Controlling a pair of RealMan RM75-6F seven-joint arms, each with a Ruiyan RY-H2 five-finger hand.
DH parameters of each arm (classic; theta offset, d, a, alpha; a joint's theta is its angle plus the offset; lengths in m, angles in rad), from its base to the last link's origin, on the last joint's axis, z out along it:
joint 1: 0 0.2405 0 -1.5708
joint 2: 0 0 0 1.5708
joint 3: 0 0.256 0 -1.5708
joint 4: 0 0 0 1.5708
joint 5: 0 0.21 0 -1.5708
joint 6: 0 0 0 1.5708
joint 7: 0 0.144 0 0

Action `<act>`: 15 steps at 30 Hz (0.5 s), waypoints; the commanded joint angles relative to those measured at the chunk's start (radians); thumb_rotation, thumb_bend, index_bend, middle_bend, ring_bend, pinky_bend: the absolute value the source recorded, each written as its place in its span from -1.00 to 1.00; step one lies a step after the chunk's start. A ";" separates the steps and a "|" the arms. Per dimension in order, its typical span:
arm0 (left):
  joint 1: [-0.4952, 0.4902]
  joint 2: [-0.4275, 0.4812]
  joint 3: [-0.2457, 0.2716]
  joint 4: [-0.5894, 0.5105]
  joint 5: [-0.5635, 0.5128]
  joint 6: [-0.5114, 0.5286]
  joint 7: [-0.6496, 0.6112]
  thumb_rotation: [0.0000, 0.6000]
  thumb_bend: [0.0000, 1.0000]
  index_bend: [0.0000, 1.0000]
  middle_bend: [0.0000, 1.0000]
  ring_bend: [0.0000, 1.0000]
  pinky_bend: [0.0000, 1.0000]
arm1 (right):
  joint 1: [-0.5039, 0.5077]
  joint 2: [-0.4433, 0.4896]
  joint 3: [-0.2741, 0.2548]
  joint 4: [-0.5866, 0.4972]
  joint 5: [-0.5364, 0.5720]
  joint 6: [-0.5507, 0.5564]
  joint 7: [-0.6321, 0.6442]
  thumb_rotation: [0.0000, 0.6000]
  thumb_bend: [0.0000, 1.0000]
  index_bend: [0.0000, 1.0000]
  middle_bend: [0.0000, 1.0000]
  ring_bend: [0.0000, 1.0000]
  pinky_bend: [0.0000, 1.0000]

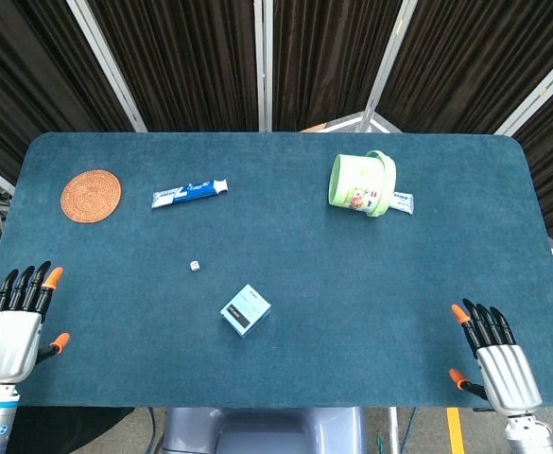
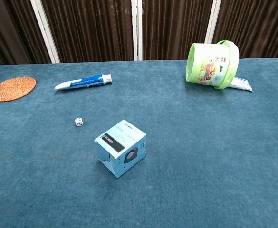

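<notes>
My left hand [image 1: 16, 326] is held above the near left edge of the blue table [image 1: 352, 284], fingers spread, holding nothing. My right hand [image 1: 495, 355] is likewise held above the near right edge, empty. Neither hand shows in the chest view. Between them sits a small light-blue box [image 1: 246, 309] [image 2: 121, 147], with a white die [image 1: 194, 266] [image 2: 79, 121] just beyond it. A blue-and-white toothpaste tube [image 1: 190, 193] [image 2: 83, 82] lies further back on the left. A green cup [image 1: 362, 183] [image 2: 211, 64] lies on its side at the back right.
A round woven coaster [image 1: 91, 196] [image 2: 12, 89] sits at the far left. A second white tube [image 1: 401, 202] [image 2: 239, 84] pokes out from behind the green cup. Dark curtains with white frames stand behind the table.
</notes>
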 commanded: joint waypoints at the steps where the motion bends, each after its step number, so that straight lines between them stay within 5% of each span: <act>1: 0.000 -0.002 0.000 0.001 -0.001 -0.001 0.003 1.00 -0.76 -0.93 -1.00 -1.00 -1.00 | -0.001 0.000 -0.002 0.001 -0.002 0.002 0.000 1.00 -0.85 -1.00 -1.00 -1.00 -1.00; 15: -0.041 -0.020 -0.018 0.041 -0.029 -0.065 0.002 1.00 -0.76 -0.93 -1.00 -1.00 -1.00 | 0.001 -0.002 0.008 -0.001 0.014 -0.005 0.000 1.00 -0.85 -1.00 -1.00 -1.00 -1.00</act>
